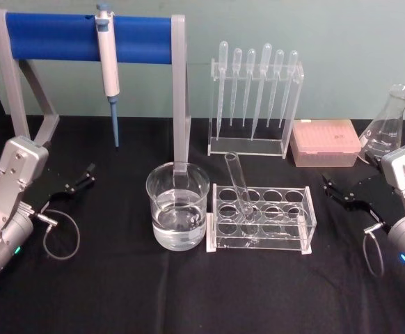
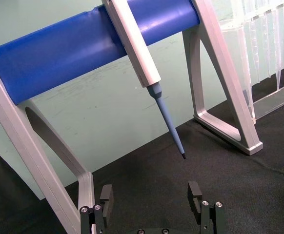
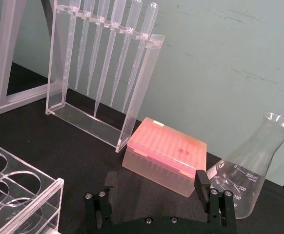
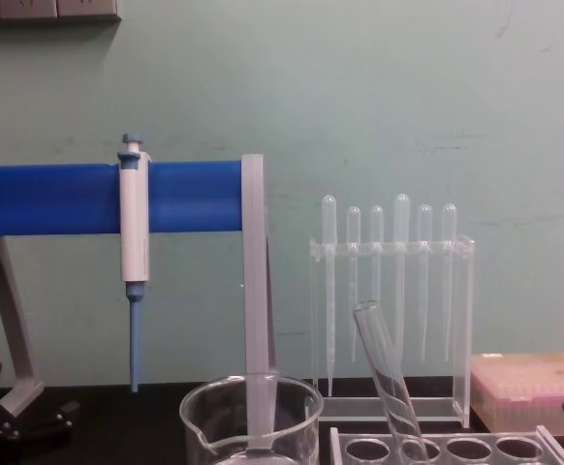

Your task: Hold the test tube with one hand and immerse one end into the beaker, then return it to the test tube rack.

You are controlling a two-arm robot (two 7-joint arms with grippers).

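Both the left gripper point(image 1: 85, 174) and the right gripper point(image 1: 330, 186) are held at the bench point(image 1: 188, 292) sides, fingers spread and empty. The test tube point(image 1: 239, 182) is leaned in the rack point(image 1: 307, 224) just beside the beaker point(image 1: 152, 189), its rim raised for grasping.

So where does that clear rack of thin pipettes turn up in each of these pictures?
Head view: the pipette rack is at the back, right of centre.
Left wrist view: the rack is just past the stand's grey leg.
Right wrist view: it is between the grey leg and the pink tip box.
Chest view: it is right of centre, against the wall.
Shared landmark: the grey leg beside it.
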